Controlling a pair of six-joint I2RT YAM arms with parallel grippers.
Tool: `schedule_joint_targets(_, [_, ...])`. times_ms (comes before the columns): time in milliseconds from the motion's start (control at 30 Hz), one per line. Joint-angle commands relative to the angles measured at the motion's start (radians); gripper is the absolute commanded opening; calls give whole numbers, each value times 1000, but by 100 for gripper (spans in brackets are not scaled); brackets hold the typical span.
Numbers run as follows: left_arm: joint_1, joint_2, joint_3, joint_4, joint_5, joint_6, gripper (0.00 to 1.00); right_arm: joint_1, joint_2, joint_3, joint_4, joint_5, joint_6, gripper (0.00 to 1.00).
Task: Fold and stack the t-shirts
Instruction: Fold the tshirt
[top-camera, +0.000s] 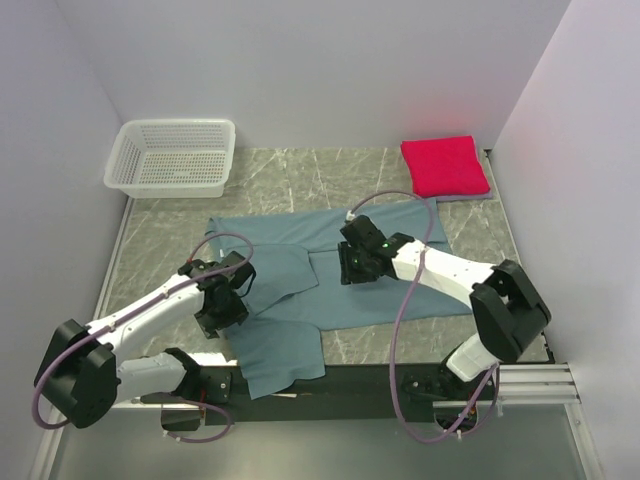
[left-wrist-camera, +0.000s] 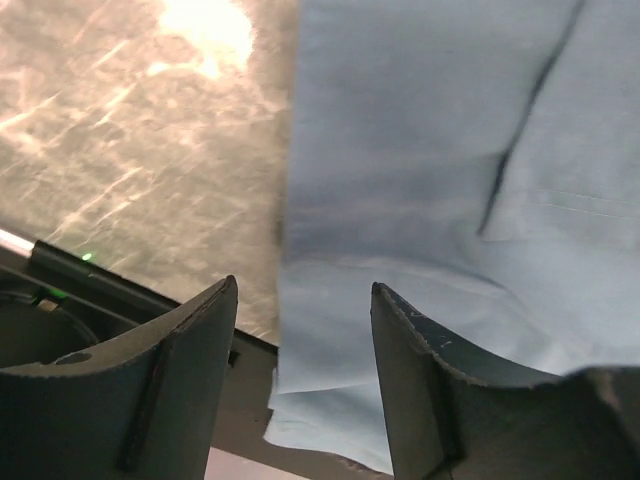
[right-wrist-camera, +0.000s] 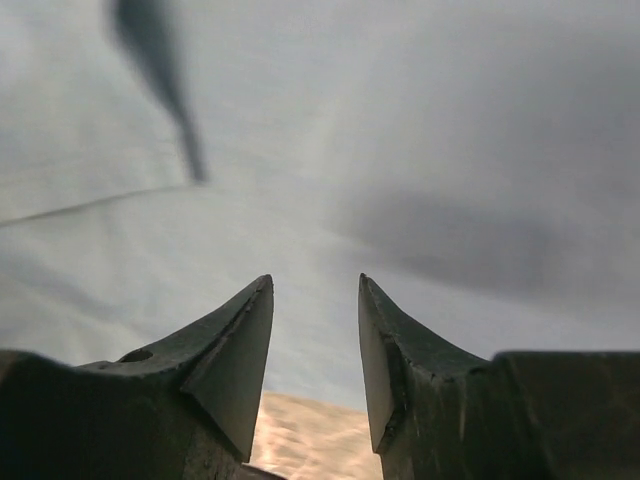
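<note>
Teal shirt (top-camera: 375, 300) lies spread mid-table, its hem hanging off at 6 o'clock; pink shirt (top-camera: 445, 167) sits folded at 1 o'clock. Left gripper (left-wrist-camera: 305, 290) gapes wide, right gripper (right-wrist-camera: 315, 280) narrower, both empty. Best pinch matching edges, then fold evenly

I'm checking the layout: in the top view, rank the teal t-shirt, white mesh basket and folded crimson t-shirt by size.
Largest: teal t-shirt, spread out.
Then: white mesh basket.
Smallest: folded crimson t-shirt.
</note>
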Motion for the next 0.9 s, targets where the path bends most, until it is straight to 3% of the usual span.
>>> schedule_joint_targets(0, [-5, 10, -3, -37, -31, -29, 62, -20, -70, -45, -43, 165, 20, 47])
schedule_joint_targets(333, [-5, 108, 33, -22, -84, 5, 53, -155, -241, -155, -54, 234, 64, 47])
schedule_joint_targets(667, [-3, 182, -10, 107, -17, 33, 47, -282, -348, -215, -38, 239, 67, 46])
schedule_joint_targets(867, [-3, 179, -53, 139, 15, 21, 36, -347, -393, -238, -52, 267, 80, 46])
